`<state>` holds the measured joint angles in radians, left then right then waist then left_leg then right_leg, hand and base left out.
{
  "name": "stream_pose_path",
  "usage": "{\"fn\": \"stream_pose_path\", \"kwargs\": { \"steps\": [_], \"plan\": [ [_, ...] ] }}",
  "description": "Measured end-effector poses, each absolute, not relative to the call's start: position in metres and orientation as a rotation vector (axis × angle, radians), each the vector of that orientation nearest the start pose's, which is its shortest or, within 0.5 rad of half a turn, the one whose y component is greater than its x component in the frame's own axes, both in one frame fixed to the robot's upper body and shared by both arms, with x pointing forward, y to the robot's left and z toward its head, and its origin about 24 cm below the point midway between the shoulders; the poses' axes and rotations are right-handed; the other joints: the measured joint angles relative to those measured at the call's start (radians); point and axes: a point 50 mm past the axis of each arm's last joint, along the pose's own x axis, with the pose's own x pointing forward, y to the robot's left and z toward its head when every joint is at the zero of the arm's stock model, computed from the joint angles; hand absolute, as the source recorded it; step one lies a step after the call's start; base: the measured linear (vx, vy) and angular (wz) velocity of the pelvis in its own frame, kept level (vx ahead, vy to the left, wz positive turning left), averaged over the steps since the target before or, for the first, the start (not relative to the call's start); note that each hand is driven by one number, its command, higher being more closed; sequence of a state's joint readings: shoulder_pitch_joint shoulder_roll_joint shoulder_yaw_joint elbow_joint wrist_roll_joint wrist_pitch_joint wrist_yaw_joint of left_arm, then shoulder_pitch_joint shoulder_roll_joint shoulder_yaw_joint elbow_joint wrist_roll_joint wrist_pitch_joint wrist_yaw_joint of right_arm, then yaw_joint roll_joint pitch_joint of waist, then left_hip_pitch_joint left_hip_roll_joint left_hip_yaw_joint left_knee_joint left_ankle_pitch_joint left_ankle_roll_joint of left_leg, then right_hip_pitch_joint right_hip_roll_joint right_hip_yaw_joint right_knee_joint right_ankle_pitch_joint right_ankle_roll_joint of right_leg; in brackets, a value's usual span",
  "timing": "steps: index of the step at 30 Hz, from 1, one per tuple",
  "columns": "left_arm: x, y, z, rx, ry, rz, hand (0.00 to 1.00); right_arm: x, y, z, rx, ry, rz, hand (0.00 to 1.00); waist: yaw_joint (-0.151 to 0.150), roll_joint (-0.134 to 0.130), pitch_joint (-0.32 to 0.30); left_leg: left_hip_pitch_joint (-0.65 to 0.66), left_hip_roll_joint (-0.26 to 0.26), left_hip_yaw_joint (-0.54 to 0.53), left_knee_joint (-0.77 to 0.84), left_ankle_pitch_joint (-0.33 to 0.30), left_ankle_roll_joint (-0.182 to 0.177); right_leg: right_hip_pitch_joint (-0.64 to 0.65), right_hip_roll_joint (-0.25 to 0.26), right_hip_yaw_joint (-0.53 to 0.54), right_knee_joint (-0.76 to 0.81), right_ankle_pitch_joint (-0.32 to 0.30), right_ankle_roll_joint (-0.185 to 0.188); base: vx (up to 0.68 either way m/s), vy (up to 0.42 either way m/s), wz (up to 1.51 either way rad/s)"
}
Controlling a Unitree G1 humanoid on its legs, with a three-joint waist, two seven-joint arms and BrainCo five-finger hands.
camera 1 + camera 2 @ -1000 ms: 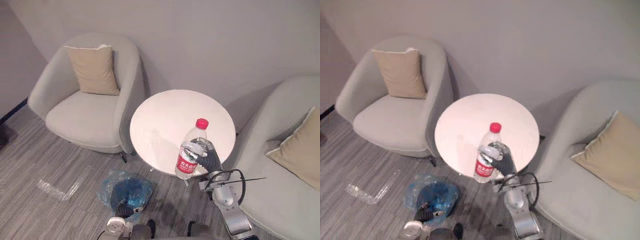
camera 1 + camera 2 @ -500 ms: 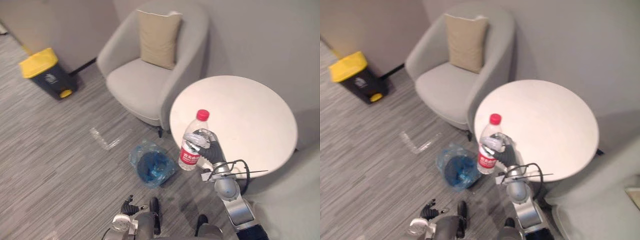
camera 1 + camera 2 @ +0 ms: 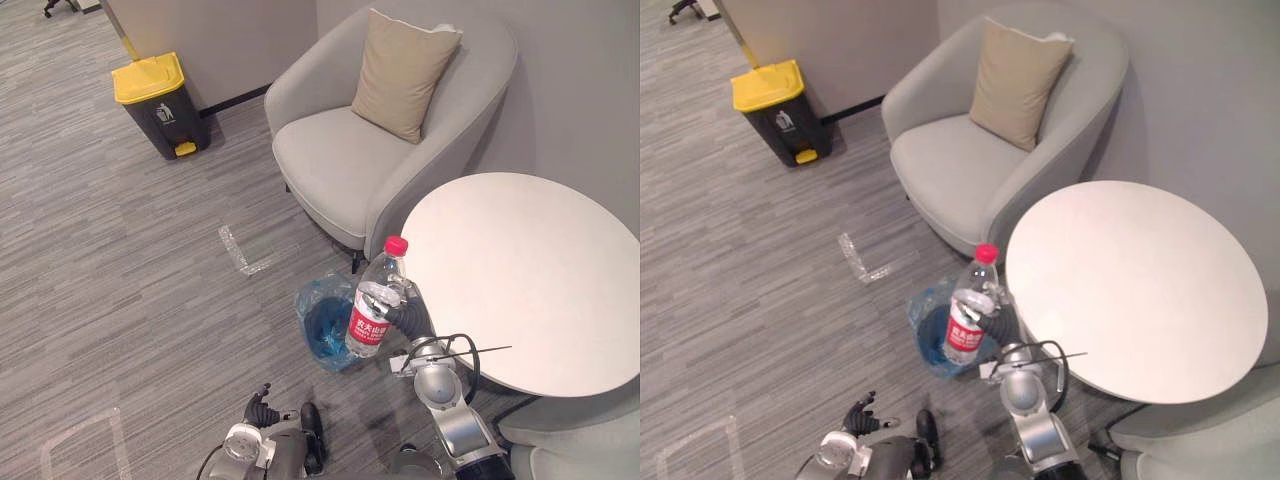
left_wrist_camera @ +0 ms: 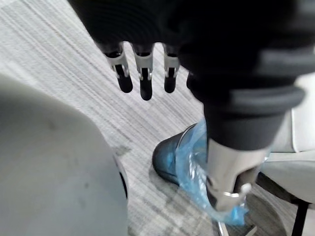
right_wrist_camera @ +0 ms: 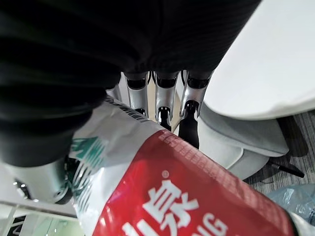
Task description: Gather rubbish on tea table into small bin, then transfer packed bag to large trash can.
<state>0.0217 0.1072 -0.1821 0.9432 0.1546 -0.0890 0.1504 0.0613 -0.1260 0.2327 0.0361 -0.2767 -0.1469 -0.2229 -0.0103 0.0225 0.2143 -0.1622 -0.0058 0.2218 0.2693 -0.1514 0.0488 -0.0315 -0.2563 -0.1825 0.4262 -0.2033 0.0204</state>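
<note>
A clear plastic bottle (image 3: pixel 370 305) with a red cap and red label stands upright in the air, and my right hand (image 3: pixel 408 318) is shut round its middle. It hangs just off the left edge of the round white tea table (image 3: pixel 520 270), beside and above the small bin (image 3: pixel 322 328) lined with a blue bag on the floor. The right wrist view shows the label (image 5: pixel 197 201) pressed against my fingers (image 5: pixel 165 105). My left hand (image 3: pixel 258 406) hangs well above the floor with spread fingers (image 4: pixel 142 78), the bin (image 4: pixel 179 157) just beyond them.
A large dark trash can (image 3: pixel 160 100) with a yellow lid stands by the wall at the far left. A grey armchair (image 3: pixel 350 170) with a tan cushion (image 3: pixel 402 75) sits behind the bin. Tape marks (image 3: pixel 242 252) lie on the grey carpet.
The camera has swung left, bringing the yellow-lidded can into view. My right hand has carried the bottle off the table's edge to beside the small bin.
</note>
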Motion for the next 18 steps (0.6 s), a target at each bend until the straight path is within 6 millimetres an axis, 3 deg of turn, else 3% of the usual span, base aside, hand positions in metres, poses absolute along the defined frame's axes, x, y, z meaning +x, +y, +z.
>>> {"fn": "stream_pose_path", "kwargs": {
  "steps": [1,2,4,5,7,10,14,18],
  "plan": [
    [0.146,0.170,-0.140,0.381,0.852,-0.060,0.00,0.234,-0.126,0.030,-0.370,-0.100,0.044,1.00,-0.002,-0.002,-0.001,0.015,0.007,-0.020,-0.015,0.000,0.000,-0.018,0.030,0.033,0.033,-0.011,-0.005,0.21,0.022,0.48],
    [0.145,0.173,-0.141,0.390,0.861,-0.056,0.00,0.233,-0.124,0.030,-0.372,-0.101,0.057,1.00,-0.003,-0.005,-0.001,0.043,0.019,-0.044,-0.039,0.005,0.005,-0.044,0.092,0.060,0.004,-0.040,0.015,0.20,-0.033,0.54],
    [0.143,0.176,-0.142,0.398,0.873,-0.054,0.00,0.233,-0.121,0.028,-0.368,-0.094,0.068,1.00,-0.004,-0.009,-0.001,0.083,0.022,-0.060,-0.059,0.014,-0.011,-0.075,0.148,0.069,-0.038,-0.040,0.018,0.24,-0.064,0.41],
    [0.143,0.176,-0.142,0.397,0.875,-0.055,0.00,0.233,-0.121,0.027,-0.370,-0.092,0.069,1.00,-0.004,-0.009,-0.001,0.091,0.019,-0.066,-0.059,0.013,-0.013,-0.074,0.156,0.068,-0.055,-0.034,0.010,0.26,-0.068,0.45],
    [0.141,0.172,-0.144,0.392,0.885,-0.063,0.00,0.230,-0.124,0.022,-0.378,-0.068,0.062,1.00,-0.014,-0.012,-0.010,0.113,-0.011,-0.114,-0.057,0.001,-0.029,-0.063,0.156,0.049,-0.157,0.061,0.011,0.25,-0.079,0.74],
    [0.140,0.167,-0.144,0.378,0.884,-0.066,0.00,0.229,-0.129,0.021,-0.396,-0.064,0.058,1.00,0.000,0.020,-0.016,0.112,0.006,-0.128,-0.082,-0.002,-0.042,-0.044,0.174,0.028,-0.201,0.062,0.011,0.28,-0.082,0.28],
    [0.141,0.168,-0.144,0.389,0.883,-0.074,0.00,0.229,-0.134,0.021,-0.393,-0.059,0.032,1.00,-0.004,0.015,-0.013,0.126,0.033,-0.118,-0.001,-0.032,-0.085,0.038,0.195,0.025,-0.248,0.063,0.011,0.16,-0.051,0.10],
    [0.142,0.167,-0.144,0.393,0.875,-0.079,0.00,0.230,-0.133,0.023,-0.391,-0.070,0.035,1.00,0.008,0.014,-0.013,0.101,0.055,-0.095,0.141,-0.045,-0.099,0.076,0.203,0.068,-0.264,0.087,0.007,0.11,0.030,-0.26]
  ]
}}
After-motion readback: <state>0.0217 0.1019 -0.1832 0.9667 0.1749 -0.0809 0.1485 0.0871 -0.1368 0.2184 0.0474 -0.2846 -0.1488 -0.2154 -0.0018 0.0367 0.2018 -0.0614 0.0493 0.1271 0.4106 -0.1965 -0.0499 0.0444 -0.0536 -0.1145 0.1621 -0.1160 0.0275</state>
